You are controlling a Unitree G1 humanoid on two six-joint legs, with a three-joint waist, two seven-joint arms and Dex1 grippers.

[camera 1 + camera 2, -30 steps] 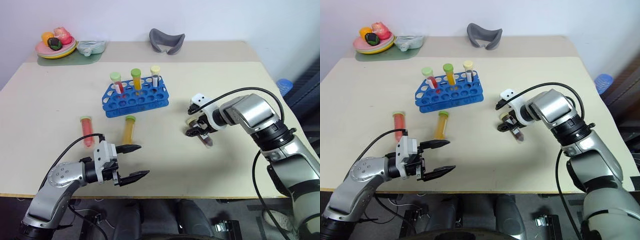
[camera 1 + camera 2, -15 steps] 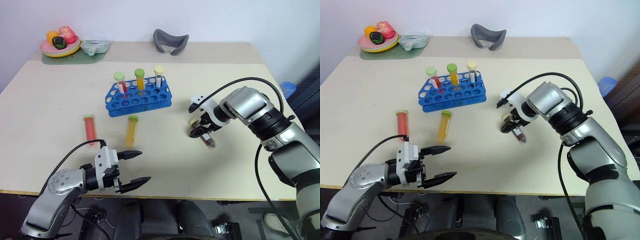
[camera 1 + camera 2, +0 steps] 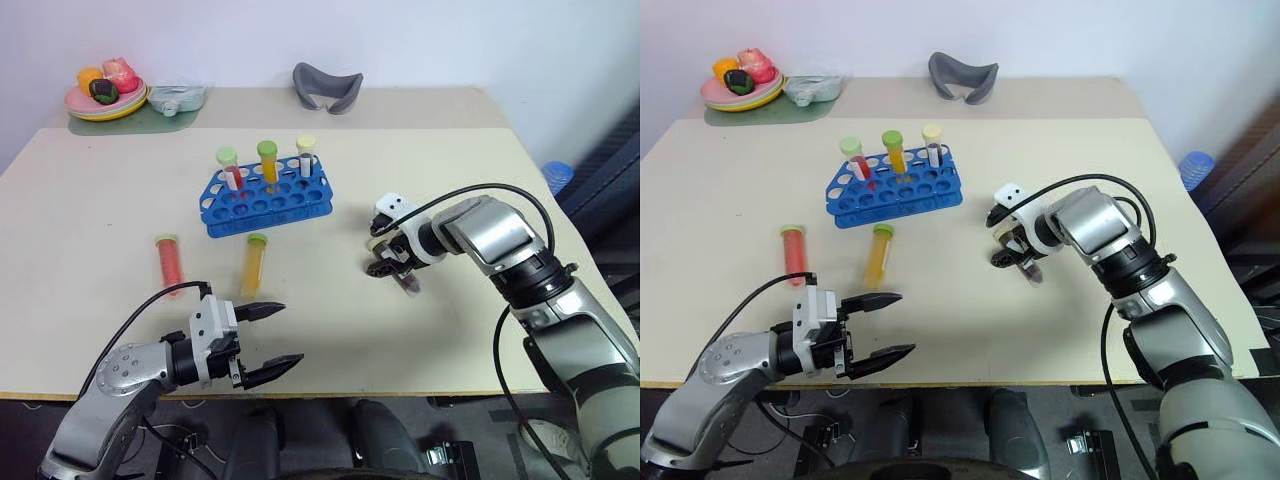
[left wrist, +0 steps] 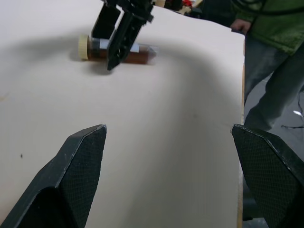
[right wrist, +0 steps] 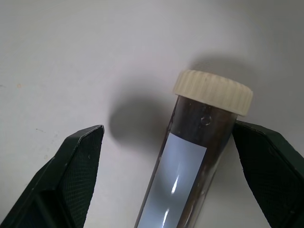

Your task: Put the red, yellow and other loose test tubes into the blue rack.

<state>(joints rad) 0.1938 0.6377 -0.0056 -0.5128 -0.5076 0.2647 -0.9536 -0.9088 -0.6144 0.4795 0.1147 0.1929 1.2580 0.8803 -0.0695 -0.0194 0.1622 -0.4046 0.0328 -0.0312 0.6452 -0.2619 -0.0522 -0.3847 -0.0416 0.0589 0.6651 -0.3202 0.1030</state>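
Blue rack (image 3: 268, 197) on surface (image 3: 90, 200) holds three tubes; red tube (image 3: 169, 262), yellow tube (image 3: 254, 265) and brown tube (image 5: 190, 156) lie loose, the brown between wide-open right pincer (image 3: 388, 259), ungripped; left pincer (image 3: 262, 340) open, empty.

Left claw (image 3: 268, 342) level, fingers spread; right claw (image 3: 389, 266) angled down (fingers wide apart).

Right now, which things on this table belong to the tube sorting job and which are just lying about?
Job: blue rack; red tube; orange-yellow tube; dark brown tube between the open right gripper fingers.

Lying about: plate of toy food; grey curved piece; clear packet.
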